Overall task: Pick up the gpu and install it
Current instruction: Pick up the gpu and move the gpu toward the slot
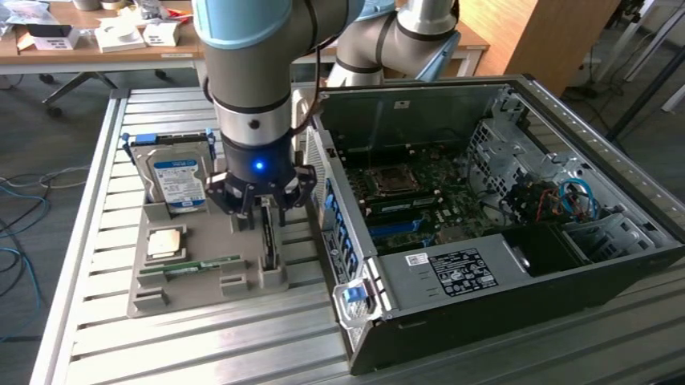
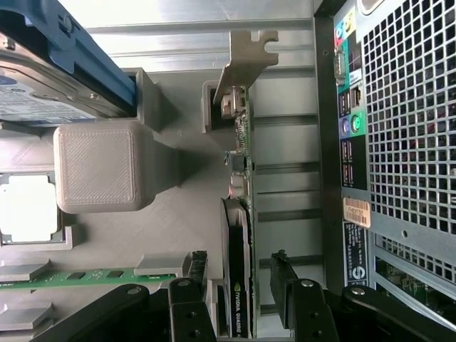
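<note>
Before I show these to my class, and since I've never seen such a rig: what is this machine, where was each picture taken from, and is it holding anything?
It is a robot arm with a grasping end effector at its tip. One picture comes from a camera standing off the arm; the other from a camera on its wrist, looking past the fingers. On the slatted metal table lies a grey tray with computer parts: a hard drive, a processor chip, a green memory stick and the gpu, a thin card standing on edge. Beside the tray is an open computer case. The end effector holds nothing: it is open, with a finger on each side of the gpu and gaps between.
</note>
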Robot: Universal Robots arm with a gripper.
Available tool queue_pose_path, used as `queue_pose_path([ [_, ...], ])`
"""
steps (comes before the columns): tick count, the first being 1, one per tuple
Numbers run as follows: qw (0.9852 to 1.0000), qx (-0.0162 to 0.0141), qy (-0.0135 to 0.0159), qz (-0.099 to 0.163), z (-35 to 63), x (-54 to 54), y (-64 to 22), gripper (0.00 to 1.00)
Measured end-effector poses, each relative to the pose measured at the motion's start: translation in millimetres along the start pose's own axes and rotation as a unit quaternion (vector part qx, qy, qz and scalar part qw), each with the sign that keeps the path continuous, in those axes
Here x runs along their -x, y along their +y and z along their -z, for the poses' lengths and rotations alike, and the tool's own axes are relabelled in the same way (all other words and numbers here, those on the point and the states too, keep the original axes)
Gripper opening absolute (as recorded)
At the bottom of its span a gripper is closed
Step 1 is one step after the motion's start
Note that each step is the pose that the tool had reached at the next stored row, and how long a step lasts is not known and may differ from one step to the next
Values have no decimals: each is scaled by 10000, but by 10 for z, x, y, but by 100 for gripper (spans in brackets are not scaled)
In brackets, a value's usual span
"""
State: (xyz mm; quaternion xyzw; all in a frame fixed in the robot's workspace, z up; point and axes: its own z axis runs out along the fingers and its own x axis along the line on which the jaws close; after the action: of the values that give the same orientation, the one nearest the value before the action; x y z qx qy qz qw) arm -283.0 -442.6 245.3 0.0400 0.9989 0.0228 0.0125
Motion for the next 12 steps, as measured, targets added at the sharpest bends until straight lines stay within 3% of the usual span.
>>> queue_pose_path([
  [12,10000,0,-1,0,-41,4,-1,49],
])
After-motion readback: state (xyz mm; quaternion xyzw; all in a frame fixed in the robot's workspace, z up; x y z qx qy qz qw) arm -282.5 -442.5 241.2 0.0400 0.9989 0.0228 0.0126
